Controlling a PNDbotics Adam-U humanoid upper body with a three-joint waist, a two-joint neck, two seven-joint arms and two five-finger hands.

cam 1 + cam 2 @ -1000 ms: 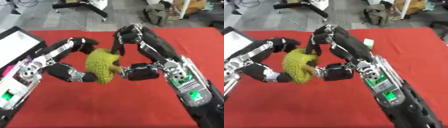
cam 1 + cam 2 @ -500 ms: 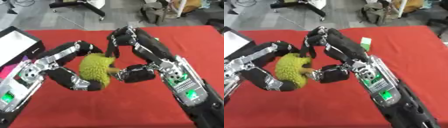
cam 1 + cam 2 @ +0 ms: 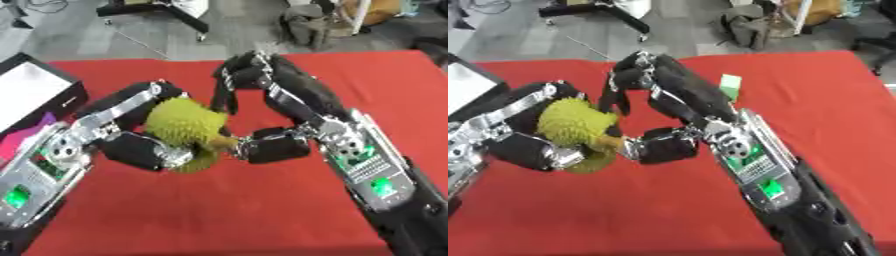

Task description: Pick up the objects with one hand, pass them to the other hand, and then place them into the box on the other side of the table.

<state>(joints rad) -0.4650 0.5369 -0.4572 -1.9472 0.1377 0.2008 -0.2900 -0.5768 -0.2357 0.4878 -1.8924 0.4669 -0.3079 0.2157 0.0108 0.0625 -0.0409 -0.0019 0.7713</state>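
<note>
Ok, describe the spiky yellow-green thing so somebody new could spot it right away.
On the red table cloth, look left of the middle, where the two black arms meet. There the left hand curls its fingers round a durian-like fruit. It is the only bumpy, yellow-green ball among black and silver parts.

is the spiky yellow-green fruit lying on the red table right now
No, the spiky fruit is up off the red table, wrapped by the left hand, with the right hand at its side.
</note>
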